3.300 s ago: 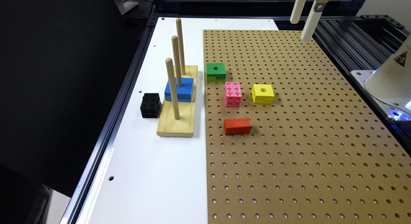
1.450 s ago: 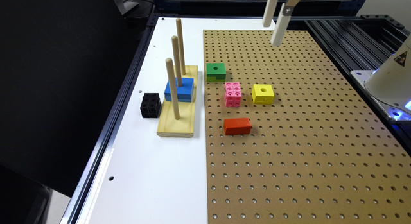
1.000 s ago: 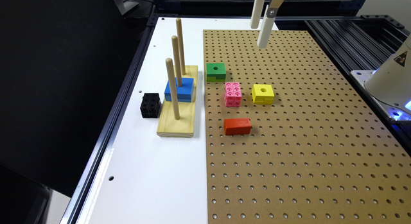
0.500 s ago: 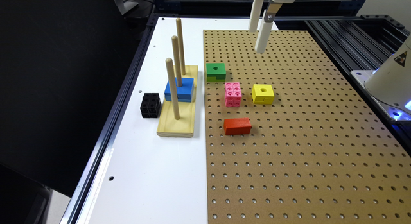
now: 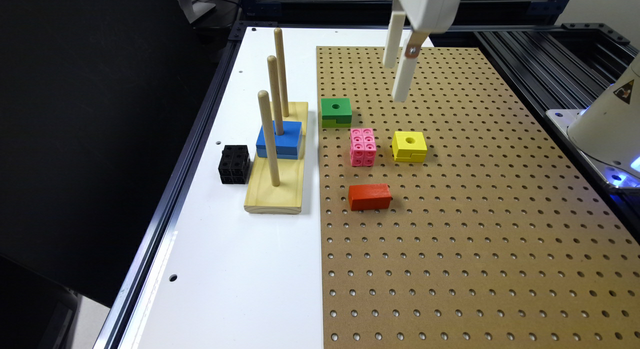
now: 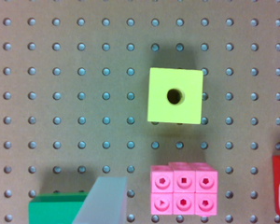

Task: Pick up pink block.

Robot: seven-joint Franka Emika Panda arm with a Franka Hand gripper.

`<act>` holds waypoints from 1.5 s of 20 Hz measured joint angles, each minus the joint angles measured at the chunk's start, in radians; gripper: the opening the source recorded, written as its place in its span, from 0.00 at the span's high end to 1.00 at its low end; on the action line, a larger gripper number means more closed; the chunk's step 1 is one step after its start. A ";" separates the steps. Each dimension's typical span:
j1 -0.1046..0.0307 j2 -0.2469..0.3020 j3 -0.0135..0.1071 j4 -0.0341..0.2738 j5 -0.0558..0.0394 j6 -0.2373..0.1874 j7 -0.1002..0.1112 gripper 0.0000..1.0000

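The pink block [image 5: 363, 147] sits on the brown pegboard [image 5: 475, 229], between the green block [image 5: 335, 112] and the yellow block [image 5: 409, 146]. My gripper [image 5: 395, 83] hangs open and empty above the board, behind the pink and yellow blocks and well above them. In the wrist view the pink block [image 6: 184, 194] lies near the picture's edge, with the yellow block [image 6: 175, 95] at the centre. One of the pale fingertips [image 6: 105, 203] shows beside the pink block, over the green block [image 6: 56, 209].
A red rectangular block [image 5: 369, 196] lies in front of the pink block. On the white table [image 5: 225, 279] stand a wooden base with three pegs [image 5: 276, 159], a blue block [image 5: 280, 140] on it, and a black cube [image 5: 234, 164].
The gripper has moved from the back right toward the exterior view's left and come lower over the pegboard. None of the blocks has moved.
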 joint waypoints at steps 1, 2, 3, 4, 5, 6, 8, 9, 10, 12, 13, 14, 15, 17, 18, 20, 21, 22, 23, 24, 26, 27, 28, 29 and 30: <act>0.000 0.006 0.000 0.000 0.0000 0.006 0.000 0.00; 0.000 0.007 0.000 0.001 0.0000 0.006 0.000 0.00; 0.000 0.007 0.000 0.001 0.0000 0.006 0.000 0.00; 0.000 0.009 0.000 0.001 0.0000 0.006 0.000 0.00; 0.000 0.014 0.000 -0.001 0.0000 0.008 0.000 0.00; 0.000 0.025 0.000 -0.002 0.0000 0.016 0.000 0.00; 0.000 0.054 0.000 -0.002 0.0000 0.042 0.000 0.00; 0.000 0.069 0.000 -0.002 0.0000 0.057 0.000 0.00; 0.000 0.084 0.000 -0.002 0.0000 0.071 0.000 0.00; 0.000 0.099 0.000 -0.002 0.0000 0.087 0.000 0.00; -0.001 0.101 0.000 -0.002 0.0000 0.089 0.000 0.00; -0.001 0.101 0.000 -0.002 0.0000 0.089 0.000 0.00; -0.001 0.101 0.000 -0.002 0.0000 0.089 0.000 0.00; -0.001 0.108 0.000 -0.002 0.0000 0.091 0.000 0.00; -0.001 0.116 0.000 -0.002 0.0000 0.095 0.000 0.00; -0.001 0.150 0.000 -0.003 0.0000 0.127 0.000 0.00; -0.001 0.167 0.000 -0.002 0.0000 0.144 0.000 0.00; -0.001 0.183 0.000 -0.002 0.0000 0.161 0.000 0.00; -0.001 0.195 0.000 -0.002 0.0000 0.175 0.000 0.00; -0.001 0.204 0.000 -0.002 0.0000 0.184 0.000 0.00; -0.001 0.208 0.000 -0.002 0.0000 0.189 0.000 0.00; -0.001 0.207 0.000 -0.001 0.0000 0.189 0.000 0.00; -0.001 0.207 0.000 -0.001 0.0000 0.189 0.000 0.00; -0.001 0.207 0.000 0.000 0.0000 0.189 0.000 0.00; -0.001 0.207 0.000 0.001 0.0000 0.189 0.000 0.00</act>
